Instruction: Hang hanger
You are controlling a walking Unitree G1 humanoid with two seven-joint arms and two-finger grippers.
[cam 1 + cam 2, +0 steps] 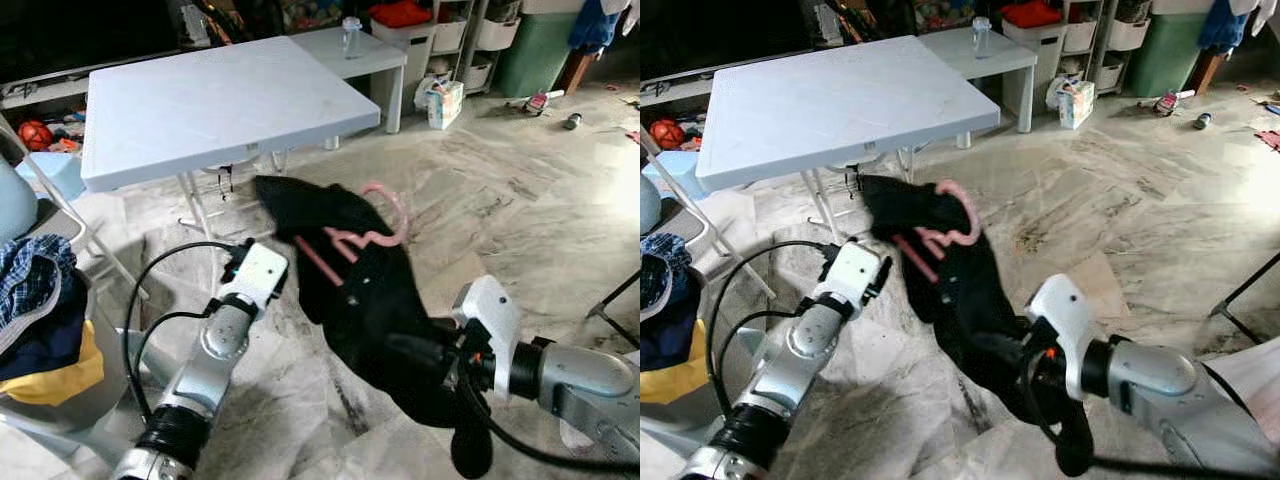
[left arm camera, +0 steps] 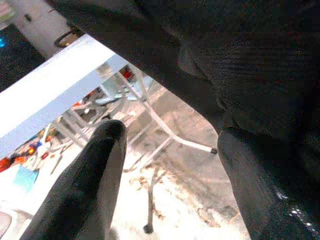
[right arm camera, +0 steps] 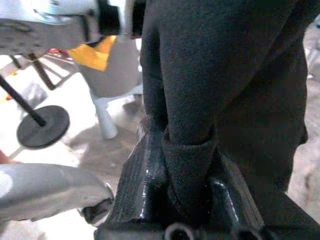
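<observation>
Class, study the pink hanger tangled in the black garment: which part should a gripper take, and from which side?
Grip the pink hanger at its exposed hook, approaching from the robot's right. The hook curls clear above the black garment, while the hanger's arms are partly wrapped in cloth.

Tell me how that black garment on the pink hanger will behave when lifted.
The black garment looks floppy: it sags between the pink hanger and the right gripper, bunched in folds. It seems light, and may slide off the tilted hanger.

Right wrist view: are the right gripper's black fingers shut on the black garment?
Yes: a fold of the black fabric garment sits pinched between the right gripper's two black fingers.
</observation>
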